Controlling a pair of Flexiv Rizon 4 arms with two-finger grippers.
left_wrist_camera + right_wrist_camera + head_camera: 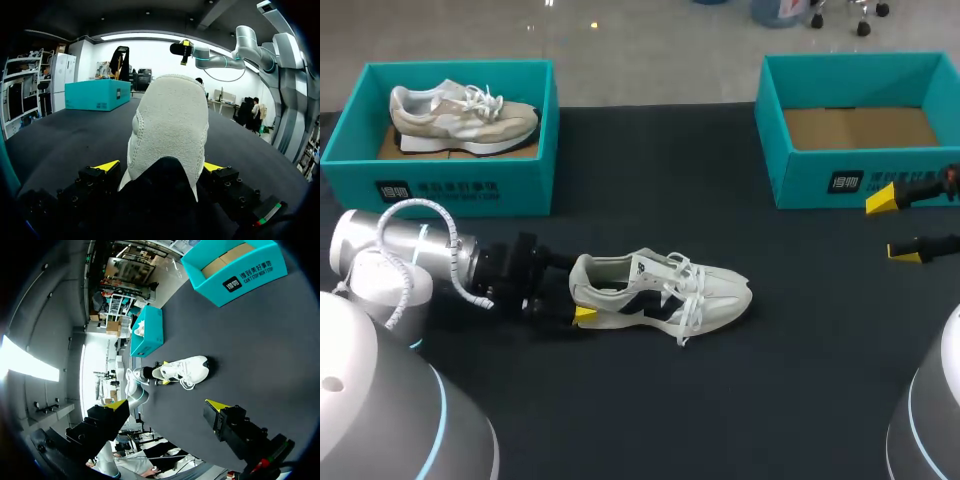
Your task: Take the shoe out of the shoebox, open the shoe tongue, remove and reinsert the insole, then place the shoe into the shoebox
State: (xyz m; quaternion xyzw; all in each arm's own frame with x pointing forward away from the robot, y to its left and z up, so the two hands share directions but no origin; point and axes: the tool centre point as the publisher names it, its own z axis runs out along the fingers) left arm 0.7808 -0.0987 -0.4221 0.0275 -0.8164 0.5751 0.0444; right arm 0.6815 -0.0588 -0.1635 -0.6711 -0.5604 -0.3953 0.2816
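Shoe (665, 290) lay on the bench (720, 400), heel clamped in left end effector (576, 292). Right end effector (892, 226) hung wide, probably due next to pull the tongue (650, 266) open.

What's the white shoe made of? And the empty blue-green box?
The white shoe looks like soft fabric, matte: its heel shows a fuzzy, stitched weave. The empty box is probably cardboard: thin stiff walls, smooth teal outside, plain brown floor.

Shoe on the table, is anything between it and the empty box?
No, nothing visible. Only bare black table lies between the white shoe and the empty teal box. The right jaws hang beside its front.
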